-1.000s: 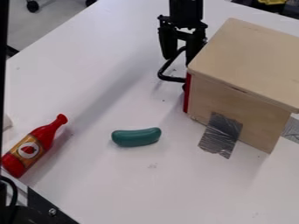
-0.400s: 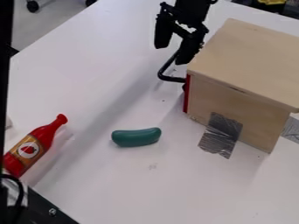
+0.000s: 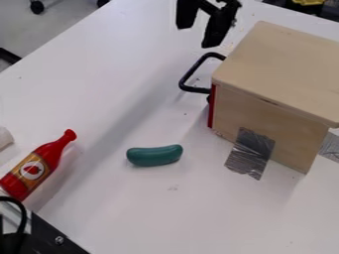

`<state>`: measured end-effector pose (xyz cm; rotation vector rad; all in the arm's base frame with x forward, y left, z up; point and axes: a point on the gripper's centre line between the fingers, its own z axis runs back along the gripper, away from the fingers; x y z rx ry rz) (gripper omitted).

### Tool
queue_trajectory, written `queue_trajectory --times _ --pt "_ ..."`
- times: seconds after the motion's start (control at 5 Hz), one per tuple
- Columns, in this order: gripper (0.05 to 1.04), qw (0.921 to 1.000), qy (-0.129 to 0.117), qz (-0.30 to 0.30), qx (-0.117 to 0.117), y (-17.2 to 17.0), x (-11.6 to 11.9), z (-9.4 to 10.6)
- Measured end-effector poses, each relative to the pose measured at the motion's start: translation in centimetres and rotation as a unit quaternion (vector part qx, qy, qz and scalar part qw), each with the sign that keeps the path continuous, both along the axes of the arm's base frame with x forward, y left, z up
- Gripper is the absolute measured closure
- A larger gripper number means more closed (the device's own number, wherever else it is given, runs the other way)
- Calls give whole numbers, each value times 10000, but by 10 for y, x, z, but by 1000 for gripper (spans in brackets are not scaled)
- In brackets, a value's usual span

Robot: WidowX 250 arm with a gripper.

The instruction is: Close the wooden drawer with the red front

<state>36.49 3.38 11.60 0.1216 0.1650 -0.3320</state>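
The black gripper [image 3: 195, 38] hangs at the top edge, its two fingers spread wide with nothing between them. Just below it, apart from it, is the black handle [image 3: 188, 78] on the red front [image 3: 212, 106] of a wooden box [image 3: 281, 74]. A dark green, sausage-shaped toy [image 3: 154, 155] lies on the white table [image 3: 132, 208] left of the box. Farther left lies a red toy bottle [image 3: 33, 168] with its neck pointing up and right.
Grey tape [image 3: 250, 153] runs from the box's side onto the table. A white object [image 3: 5, 137] sits at the left edge. Black hardware [image 3: 49, 235] with a cable occupies the lower left corner.
The gripper has moved up in the view, away from the handle, and its fingers stand wider apart. The white object at the left edge shows more. Bottle, green toy and box have stayed put.
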Motion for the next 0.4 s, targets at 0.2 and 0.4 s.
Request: queue_trajectory --times 0.2,0.4 --pt "86 9998 -203 31 61 4 -9 31" --pt "86 9991 -418 86 84 11 -21 52"
